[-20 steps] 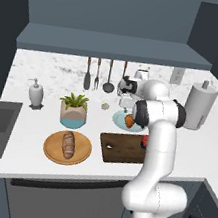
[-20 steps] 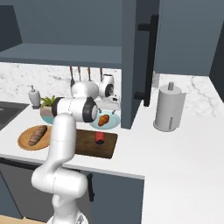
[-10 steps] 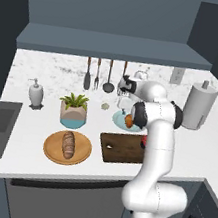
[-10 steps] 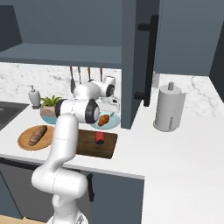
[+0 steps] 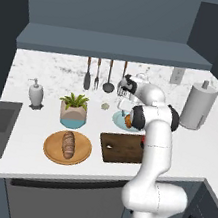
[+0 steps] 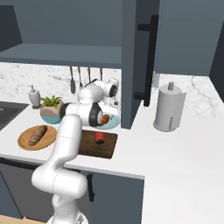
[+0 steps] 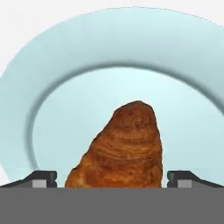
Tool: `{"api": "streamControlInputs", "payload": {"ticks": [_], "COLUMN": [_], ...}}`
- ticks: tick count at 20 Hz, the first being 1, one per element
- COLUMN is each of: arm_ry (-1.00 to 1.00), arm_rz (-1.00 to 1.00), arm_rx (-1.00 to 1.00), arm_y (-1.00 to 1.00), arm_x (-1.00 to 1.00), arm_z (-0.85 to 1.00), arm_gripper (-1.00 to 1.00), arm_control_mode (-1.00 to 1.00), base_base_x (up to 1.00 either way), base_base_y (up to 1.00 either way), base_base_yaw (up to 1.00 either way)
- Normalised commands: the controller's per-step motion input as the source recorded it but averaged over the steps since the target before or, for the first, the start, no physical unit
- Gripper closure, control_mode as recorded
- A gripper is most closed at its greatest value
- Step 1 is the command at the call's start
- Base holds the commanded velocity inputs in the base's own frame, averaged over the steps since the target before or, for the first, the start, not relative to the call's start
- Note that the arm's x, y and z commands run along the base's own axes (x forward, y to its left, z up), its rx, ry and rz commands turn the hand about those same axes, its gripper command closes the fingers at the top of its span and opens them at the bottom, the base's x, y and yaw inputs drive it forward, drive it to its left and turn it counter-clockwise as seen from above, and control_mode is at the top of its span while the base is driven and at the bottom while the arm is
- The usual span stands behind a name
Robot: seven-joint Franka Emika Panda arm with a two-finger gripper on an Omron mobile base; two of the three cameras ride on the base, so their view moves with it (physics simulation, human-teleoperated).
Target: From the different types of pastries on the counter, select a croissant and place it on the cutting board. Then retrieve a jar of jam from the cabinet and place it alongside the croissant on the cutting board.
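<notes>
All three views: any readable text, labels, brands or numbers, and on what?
None readable.
Jar of jam on the cutting board: no label visible.
Soap dispenser, paper towel roll, plant pot: plain surfaces.
Croissant and light-blue plate in the hand view: no markings.
Wall outlet: too small to tell.

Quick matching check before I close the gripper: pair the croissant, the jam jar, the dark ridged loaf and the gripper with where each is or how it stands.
Things:
1. croissant
2. jar of jam
3. dark ridged loaf
4. gripper

Places or states:
A. on the round tan wooden plate
B. on the pale blue plate
C. open, one fingertip at each side of the pastry
D. on the cutting board

Pairs: 1-B, 2-D, 3-A, 4-C
</notes>
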Motion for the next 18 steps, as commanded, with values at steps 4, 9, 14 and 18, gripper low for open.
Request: {"api": "streamControlInputs", "payload": {"ticks": [4, 9, 14, 18], "arm_ry": [0.09, 0.05, 0.07, 0.07], "arm_rz": [0.0, 0.0, 0.0, 0.0], "arm_rx": [-0.26, 0.0, 0.0, 0.0], "arm_y": [0.0, 0.25, 0.2, 0.13], "arm_x": [0.04, 0.0, 0.01, 0.29], "arm_z": [-0.33, -0.02, -0.02, 0.0], "arm_gripper": [-1.0, 1.0, 1.0, 1.0], "arm_control_mode": [-1.0, -1.0, -1.0, -1.0], "base_base_x": [0.0, 0.0, 0.0, 0.0], "base_base_y": [0.0, 0.0, 0.0, 0.0], "base_base_yaw": [0.0, 0.0, 0.0, 0.0]}}
